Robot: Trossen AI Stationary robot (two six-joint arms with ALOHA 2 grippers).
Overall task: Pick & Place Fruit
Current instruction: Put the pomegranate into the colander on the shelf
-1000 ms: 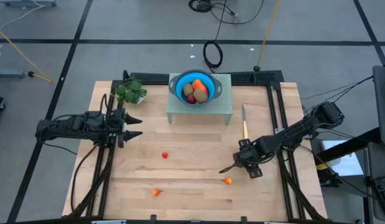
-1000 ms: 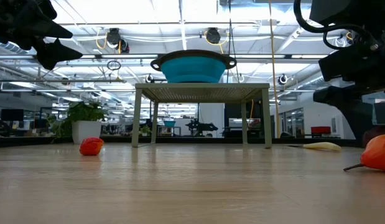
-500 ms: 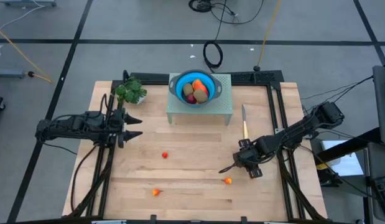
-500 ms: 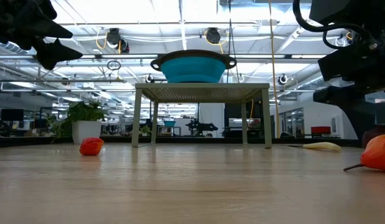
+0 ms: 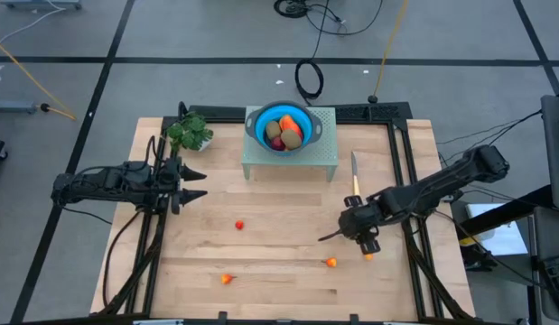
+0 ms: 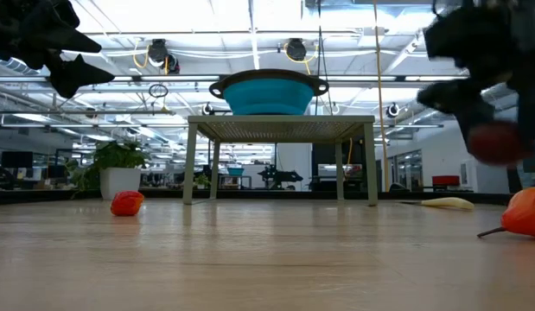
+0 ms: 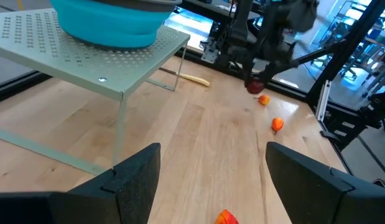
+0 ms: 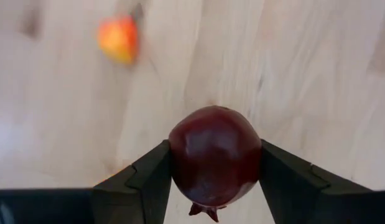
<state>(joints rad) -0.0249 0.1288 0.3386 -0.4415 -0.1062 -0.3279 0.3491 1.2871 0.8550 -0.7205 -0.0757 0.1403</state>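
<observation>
Dark red and round, the fruit (image 8: 215, 155) sits clamped between our right gripper's (image 5: 363, 231) two fingers (image 8: 143, 180), lifted clear of the wooden table (image 5: 279, 271) near its right side; a small orange piece (image 5: 330, 263) lies on the boards just beside it. Our left gripper (image 5: 190, 183) hovers with fingers spread and empty near the table's left edge, well apart from the blue bowl (image 5: 281, 127) on its stand (image 5: 326, 153).

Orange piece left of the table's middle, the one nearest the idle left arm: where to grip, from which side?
Grip the orange piece across its middle, coming straight down from above. It is small, roundish and lies alone on bare table, so either side leaves room for fingers. The open left pincer is probably nearest.
</observation>
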